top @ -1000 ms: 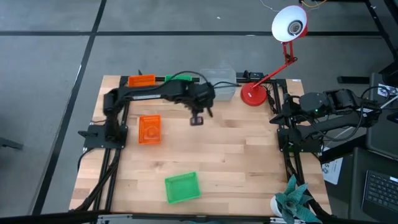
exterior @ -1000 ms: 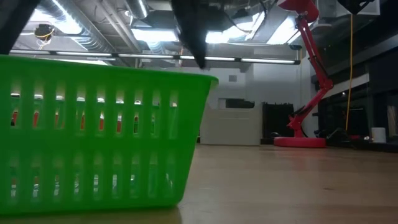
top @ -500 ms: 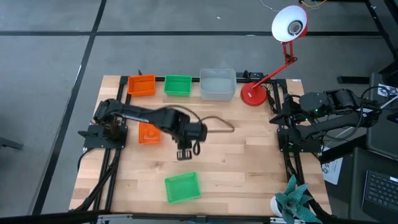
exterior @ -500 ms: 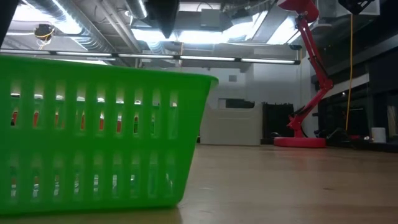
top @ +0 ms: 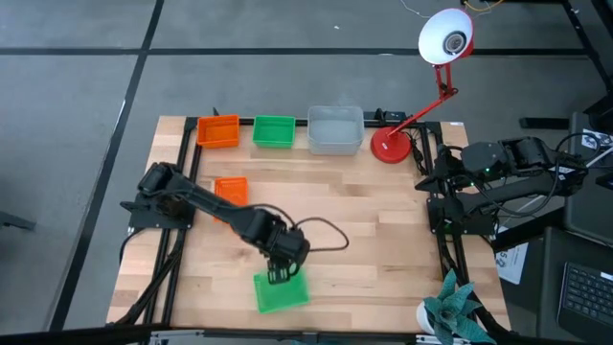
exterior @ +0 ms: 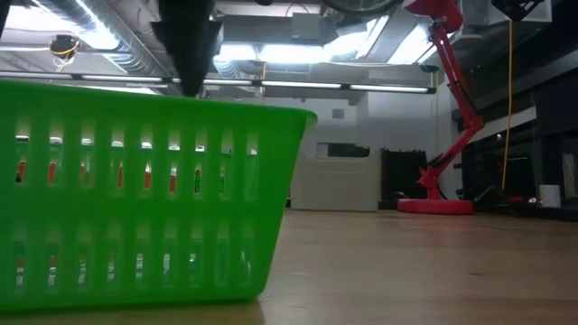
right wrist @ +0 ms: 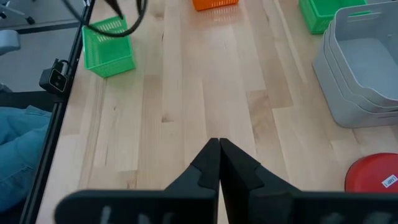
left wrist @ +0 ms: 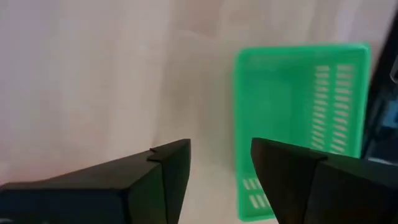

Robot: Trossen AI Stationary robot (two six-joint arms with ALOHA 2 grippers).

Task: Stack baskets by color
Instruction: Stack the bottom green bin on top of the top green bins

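A green basket rests on its base near the table's front edge; it fills the left of the low view. My left gripper hangs open just above its far rim, pointing steeply down, with nothing between its fingers. An orange basket sits on the table left of centre, partly behind the left arm. Along the far edge stand an orange basket, a green basket and nested grey-white baskets. My right gripper waits shut at the right edge.
A red desk lamp stands with its base at the far right, beside the grey-white baskets, and its head beyond the table. A cable loops from the left arm over the table's middle. Bare wood lies between the arms.
My left gripper has swung from the far middle of the table, near the row of baskets, toward the near edge and sunk a little, rolling as it went. It now hangs over the green basket at the front. No basket has moved.
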